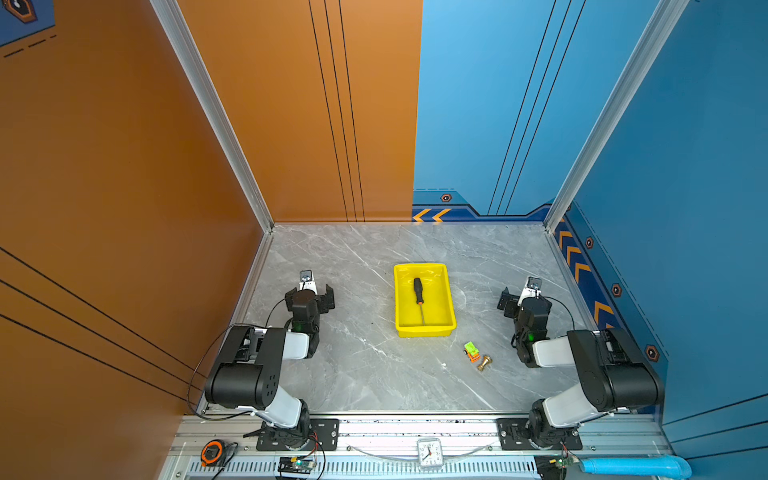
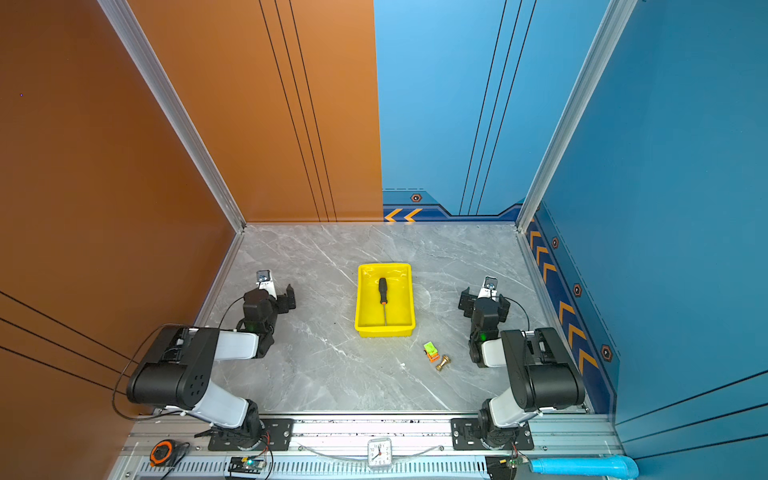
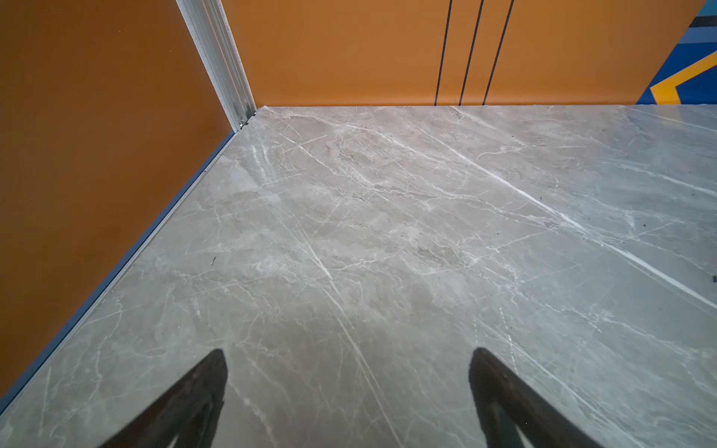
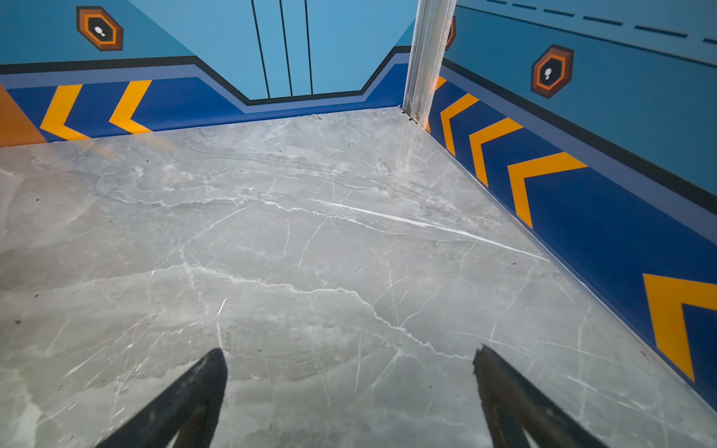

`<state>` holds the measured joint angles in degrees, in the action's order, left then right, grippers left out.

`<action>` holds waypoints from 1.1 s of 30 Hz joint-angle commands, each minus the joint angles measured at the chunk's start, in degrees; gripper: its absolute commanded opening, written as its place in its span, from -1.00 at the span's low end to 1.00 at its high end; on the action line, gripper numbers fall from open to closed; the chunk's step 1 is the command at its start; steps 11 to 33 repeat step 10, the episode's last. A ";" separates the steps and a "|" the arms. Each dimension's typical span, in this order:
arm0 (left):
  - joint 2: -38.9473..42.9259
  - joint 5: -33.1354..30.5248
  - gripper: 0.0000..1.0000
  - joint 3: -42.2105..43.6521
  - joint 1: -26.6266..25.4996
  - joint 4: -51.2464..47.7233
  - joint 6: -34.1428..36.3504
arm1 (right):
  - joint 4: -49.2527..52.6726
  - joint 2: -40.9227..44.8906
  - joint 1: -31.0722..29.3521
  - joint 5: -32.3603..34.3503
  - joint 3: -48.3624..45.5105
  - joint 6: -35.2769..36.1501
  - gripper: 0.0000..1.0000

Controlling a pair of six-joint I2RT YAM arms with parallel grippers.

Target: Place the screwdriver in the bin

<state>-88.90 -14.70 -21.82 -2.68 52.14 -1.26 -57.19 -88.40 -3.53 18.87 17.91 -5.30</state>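
1. My left gripper [image 3: 349,351] hangs over the bare marble table [image 3: 388,232], jaws spread wide, gripping nothing
2. My right gripper [image 4: 350,349] is spread just as wide and is also empty
3. In a top view the bin [image 1: 424,332] sits between them, at 3 o'clock from my left gripper and 9 o'clock from my right, well apart from both
4. The screwdriver [image 1: 418,291] lies flat inside the bin, handle toward 12 o'clock, shaft toward 6; its tip seems to stop just short of the near wall, though I cannot be sure
5. A green-and-orange toy [image 1: 471,351] lies at 5 o'clock from the bin, with a brass fitting [image 1: 484,362] just beside it
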 commanded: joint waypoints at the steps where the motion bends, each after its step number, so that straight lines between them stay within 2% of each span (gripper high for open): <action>1: -0.50 1.00 0.96 0.57 0.19 1.48 0.79 | 2.57 -0.02 -0.46 2.62 1.95 -0.52 1.00; 5: -0.70 1.29 0.96 0.31 -0.33 1.39 1.61 | 1.89 -0.27 -0.45 2.58 1.85 -0.41 1.00; 9: -0.71 4.86 0.96 -0.10 0.76 0.56 1.60 | 1.81 -0.28 -0.51 2.64 1.87 -0.35 1.00; 33: -0.62 4.66 0.96 0.05 0.46 0.57 1.80 | 1.83 -0.30 -0.50 2.59 1.86 -0.35 1.00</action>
